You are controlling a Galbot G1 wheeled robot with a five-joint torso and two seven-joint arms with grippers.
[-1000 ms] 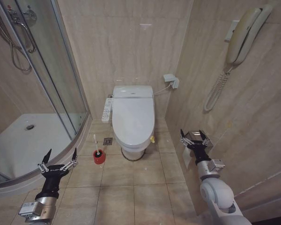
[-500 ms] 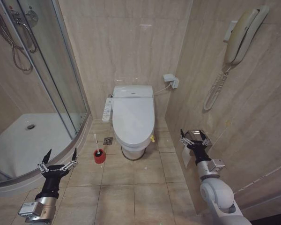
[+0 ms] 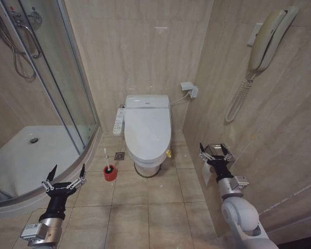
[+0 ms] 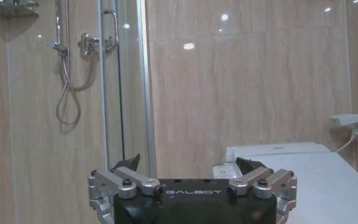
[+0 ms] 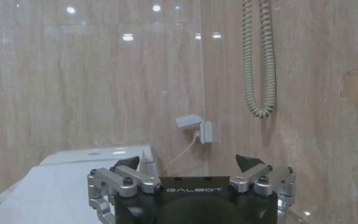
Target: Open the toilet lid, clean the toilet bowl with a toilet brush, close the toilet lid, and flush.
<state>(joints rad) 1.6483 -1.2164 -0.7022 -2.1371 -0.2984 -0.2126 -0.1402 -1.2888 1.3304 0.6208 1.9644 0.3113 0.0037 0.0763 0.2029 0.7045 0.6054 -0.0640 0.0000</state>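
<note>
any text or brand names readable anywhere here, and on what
"GALBOT" on the body of the left gripper.
"GALBOT" on the body of the right gripper.
The markings on the control panel beside the toilet lid are too small to read.

A toilet with its toilet lid (image 3: 146, 129) down stands against the back wall. The toilet brush (image 3: 107, 160) stands in a holder cup (image 3: 109, 173) on the floor to its left, beside the shower tray (image 3: 26, 161).
</note>
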